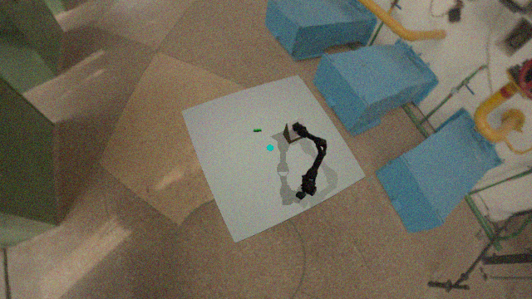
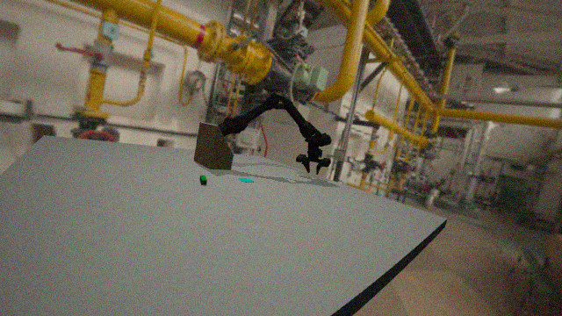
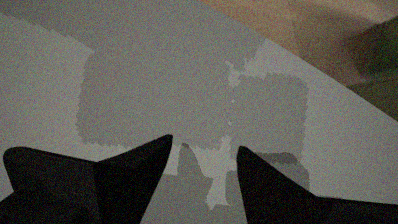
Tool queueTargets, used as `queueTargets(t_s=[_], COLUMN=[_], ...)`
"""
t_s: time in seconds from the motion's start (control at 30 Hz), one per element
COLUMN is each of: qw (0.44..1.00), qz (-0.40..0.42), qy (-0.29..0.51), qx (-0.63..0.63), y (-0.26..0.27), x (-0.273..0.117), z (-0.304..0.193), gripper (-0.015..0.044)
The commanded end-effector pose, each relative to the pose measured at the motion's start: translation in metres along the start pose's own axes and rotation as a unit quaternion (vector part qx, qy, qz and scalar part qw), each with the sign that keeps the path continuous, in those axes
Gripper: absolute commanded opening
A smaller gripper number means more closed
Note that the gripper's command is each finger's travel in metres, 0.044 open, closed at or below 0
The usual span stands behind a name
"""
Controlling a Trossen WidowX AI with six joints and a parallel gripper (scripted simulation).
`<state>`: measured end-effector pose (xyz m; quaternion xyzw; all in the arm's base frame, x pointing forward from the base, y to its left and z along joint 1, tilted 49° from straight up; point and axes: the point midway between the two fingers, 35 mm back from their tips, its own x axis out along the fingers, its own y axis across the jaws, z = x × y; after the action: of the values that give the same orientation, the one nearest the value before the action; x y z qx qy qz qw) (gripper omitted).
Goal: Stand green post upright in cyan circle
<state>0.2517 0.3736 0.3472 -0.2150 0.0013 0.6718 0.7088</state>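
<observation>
The green post lies on its side on the pale table. The flat cyan circle is on the table a short way from it, with nothing standing on it. My gripper is open and empty, with its fingers pointing down above the table, well away from both post and circle. The wrist view shows bare table and shadows between and beyond the fingertips, and floor past the table's edge; the post and circle are not in that view.
A brown block stands by the arm's base, near the post and the circle. The pale table has its edge in all three views. Blue boxes are beyond one side of the table in the top view.
</observation>
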Motion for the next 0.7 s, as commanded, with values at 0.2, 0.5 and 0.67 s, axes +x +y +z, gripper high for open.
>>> queueTargets(t_s=[0.2, 0.5, 0.67], qw=[0.996, 0.985, 0.976], qz=[-0.035, -0.066, -0.079], qy=[0.086, 0.158, 0.196], qx=[0.020, 0.040, 0.053], y=[-0.037, -0.065, -0.077], x=[-0.011, -0.039, -0.058], z=[-0.071, -0.131, -0.164], gripper=[0.0233, 0.0233, 0.0233])
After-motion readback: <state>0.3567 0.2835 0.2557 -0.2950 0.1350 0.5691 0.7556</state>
